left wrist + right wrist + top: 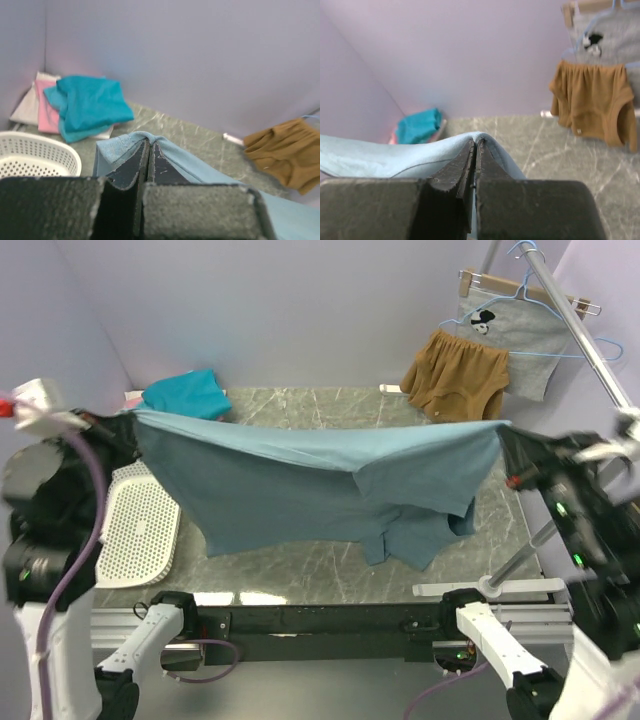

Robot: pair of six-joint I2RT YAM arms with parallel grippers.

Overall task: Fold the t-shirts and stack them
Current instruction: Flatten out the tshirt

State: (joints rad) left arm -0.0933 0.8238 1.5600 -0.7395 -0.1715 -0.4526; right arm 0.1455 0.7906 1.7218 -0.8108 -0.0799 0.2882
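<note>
Lilac walls enclose a grey marbled bench point(300, 405). The large grey-blue t-shirt point(300, 475) is stretched in the air across the width of the bench, its top edge pulled nearly straight between the two arms and its body drooping toward the near side. One sleeve hangs folded at right of centre. Whether the hem touches the bench cannot be told.

The left pincer point(149, 147) has its jaws pressed together on a ridge of the shirt's left end. The right pincer point(475, 147) is likewise closed on a fold at the right end.

In the far left corner a crumpled teal t-shirt point(185, 393) lies on top of a pink t-shirt point(45, 107) and a white t-shirt point(25, 107). A white perforated basket point(140, 520) sits on the left of the bench, beside the left arm.

At far right, mustard-brown shorts point(458, 375) hang in front of a light grey printed garment point(510, 335) on a blue hanger point(560, 340).
</note>
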